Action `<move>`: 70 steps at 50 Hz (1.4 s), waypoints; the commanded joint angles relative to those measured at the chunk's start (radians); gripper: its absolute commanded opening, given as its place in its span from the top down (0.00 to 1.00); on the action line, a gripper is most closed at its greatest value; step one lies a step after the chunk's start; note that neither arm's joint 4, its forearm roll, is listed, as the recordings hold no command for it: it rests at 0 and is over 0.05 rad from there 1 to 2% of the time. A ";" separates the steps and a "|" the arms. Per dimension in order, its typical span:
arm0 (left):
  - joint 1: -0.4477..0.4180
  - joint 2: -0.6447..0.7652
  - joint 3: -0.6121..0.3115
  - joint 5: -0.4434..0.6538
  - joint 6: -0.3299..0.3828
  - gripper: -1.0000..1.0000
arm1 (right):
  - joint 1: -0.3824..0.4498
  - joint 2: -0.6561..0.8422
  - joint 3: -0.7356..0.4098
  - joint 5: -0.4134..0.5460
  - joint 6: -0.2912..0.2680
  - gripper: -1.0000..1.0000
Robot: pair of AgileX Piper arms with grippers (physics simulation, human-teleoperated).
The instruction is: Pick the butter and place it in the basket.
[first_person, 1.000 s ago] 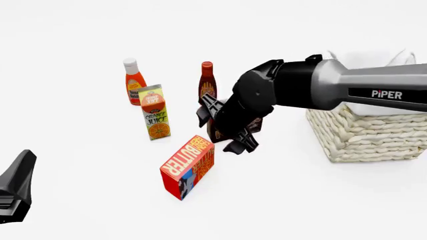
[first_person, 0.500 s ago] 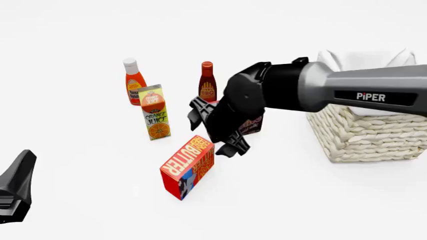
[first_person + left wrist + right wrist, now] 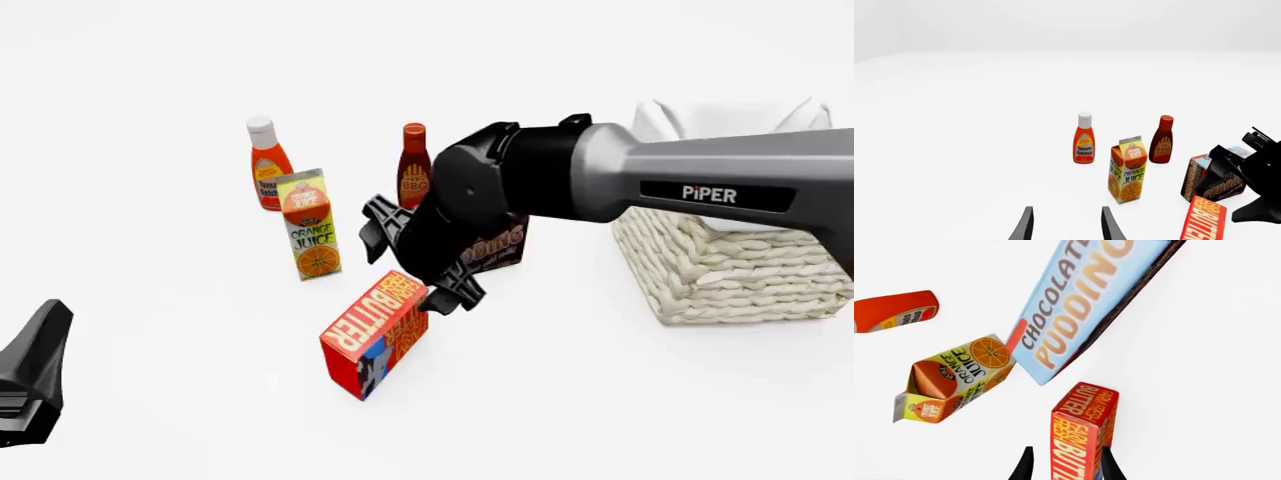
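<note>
We see the butter (image 3: 375,334) as a glossy red rectangular carton with pale-yellow lettering and blue and orange end panels, standing tilted on the plain white bench (image 3: 160,400). The basket (image 3: 731,250) at the right is squarish, of coarse cream woven wicker, with a soft white cloth folded over its rim, and it stands well apart from the butter.

The right tool (image 3: 424,272) is matte black plastic on a smooth black arm. It hangs just above the butter's far upper end. In the right wrist view its two dark fingers (image 3: 1025,467) stand apart, one on either side of the carton's end, with a gap showing on each side; we see nothing clamped in it.

Behind the butter stand the brown chocolate pudding box (image 3: 491,248), the yellow-green orange juice carton (image 3: 310,225) with its gabled top, a dark BBQ sauce bottle (image 3: 414,163) and a white-capped ketchup bottle (image 3: 268,163).

The left tool (image 3: 1066,226) hovers low at the near left, fingers parted and empty, far from the butter.
</note>
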 commanded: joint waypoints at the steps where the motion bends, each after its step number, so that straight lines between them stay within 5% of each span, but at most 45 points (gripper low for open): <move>1: 0.000 0.000 0.000 0.000 0.000 0.00 | 0.006 0.010 -0.013 0.010 -0.007 0.00; 70: 0.000 0.000 0.000 0.000 0.000 0.00 | 0.032 0.086 -0.047 0.005 0.035 0.00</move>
